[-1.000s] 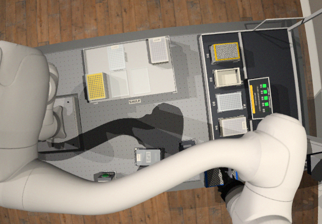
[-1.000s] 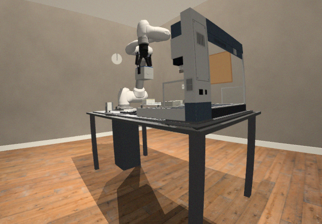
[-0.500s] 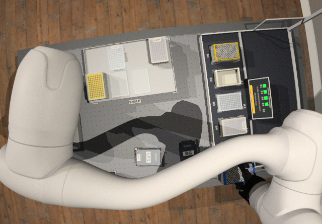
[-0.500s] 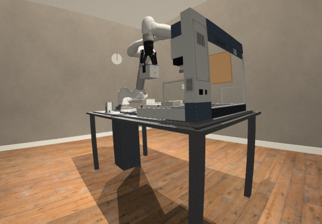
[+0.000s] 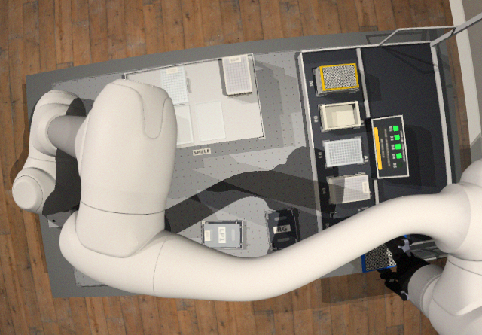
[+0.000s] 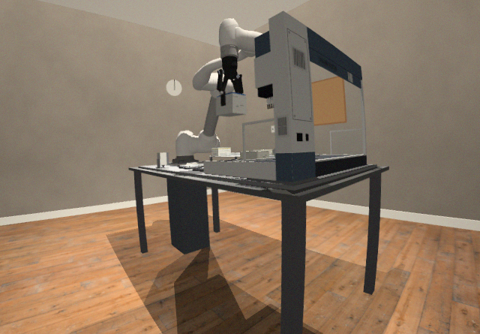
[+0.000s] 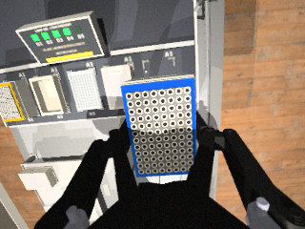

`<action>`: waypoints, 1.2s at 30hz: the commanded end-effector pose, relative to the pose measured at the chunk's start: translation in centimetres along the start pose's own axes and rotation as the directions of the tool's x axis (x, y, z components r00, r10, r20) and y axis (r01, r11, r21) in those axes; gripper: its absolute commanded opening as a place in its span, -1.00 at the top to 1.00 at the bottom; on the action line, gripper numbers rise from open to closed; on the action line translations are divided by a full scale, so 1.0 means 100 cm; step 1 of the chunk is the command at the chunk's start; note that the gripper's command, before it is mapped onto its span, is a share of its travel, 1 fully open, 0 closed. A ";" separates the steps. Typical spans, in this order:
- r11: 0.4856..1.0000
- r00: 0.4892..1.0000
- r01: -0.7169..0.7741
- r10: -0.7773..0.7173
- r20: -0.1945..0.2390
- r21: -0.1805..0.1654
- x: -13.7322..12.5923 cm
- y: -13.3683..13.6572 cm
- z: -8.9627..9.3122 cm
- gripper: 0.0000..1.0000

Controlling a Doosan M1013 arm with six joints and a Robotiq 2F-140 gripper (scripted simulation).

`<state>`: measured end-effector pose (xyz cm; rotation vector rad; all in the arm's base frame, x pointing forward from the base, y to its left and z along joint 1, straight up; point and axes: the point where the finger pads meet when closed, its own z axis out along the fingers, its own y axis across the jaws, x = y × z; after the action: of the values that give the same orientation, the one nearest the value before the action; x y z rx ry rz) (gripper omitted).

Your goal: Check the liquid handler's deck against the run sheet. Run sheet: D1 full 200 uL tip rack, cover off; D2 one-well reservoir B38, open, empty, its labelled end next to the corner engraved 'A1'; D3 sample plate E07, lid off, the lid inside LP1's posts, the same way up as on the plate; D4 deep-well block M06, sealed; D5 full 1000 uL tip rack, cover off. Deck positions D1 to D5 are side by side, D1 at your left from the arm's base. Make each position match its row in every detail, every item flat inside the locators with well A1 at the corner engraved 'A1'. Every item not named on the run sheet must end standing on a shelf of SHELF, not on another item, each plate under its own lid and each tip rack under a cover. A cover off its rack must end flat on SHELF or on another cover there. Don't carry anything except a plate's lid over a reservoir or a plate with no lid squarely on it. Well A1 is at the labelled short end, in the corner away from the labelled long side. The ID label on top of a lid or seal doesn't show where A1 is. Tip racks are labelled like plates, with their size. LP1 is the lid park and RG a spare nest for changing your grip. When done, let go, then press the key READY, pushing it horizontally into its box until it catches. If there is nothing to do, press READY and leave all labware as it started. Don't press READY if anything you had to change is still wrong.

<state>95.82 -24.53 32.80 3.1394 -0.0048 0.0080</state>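
Note:
My gripper (image 5: 397, 263) is shut on a blue-rimmed tip rack (image 5: 378, 258) with no cover, gripping its two long sides (image 7: 160, 129). In the side view the rack (image 6: 232, 104) hangs high above the table, beside the handler's tower. It is over the deck's end past D4. On the deck stand a yellow-rimmed tip rack (image 5: 338, 76) in D1, an open reservoir (image 5: 340, 115) in D2, an unlidded plate (image 5: 343, 151) in D3 and a sealed block (image 5: 349, 188) in D4. The D5 nest (image 7: 157, 64) looks empty in the wrist view. A lid lies in LP1 (image 5: 221, 235).
SHELF (image 5: 202, 100) holds two plates (image 5: 174, 84) (image 5: 237, 74) and flat pale covers (image 5: 210, 120). The RG nest (image 5: 282, 228) stands between LP1 and the deck. The status panel (image 5: 390, 146) shows green lights. My arm hides the table's front left.

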 end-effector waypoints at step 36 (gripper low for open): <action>1.000 1.000 0.000 0.000 0.000 0.000 0.023 0.000 -0.002 0.80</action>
<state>98.12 -24.58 32.85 3.1398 -0.0050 0.0046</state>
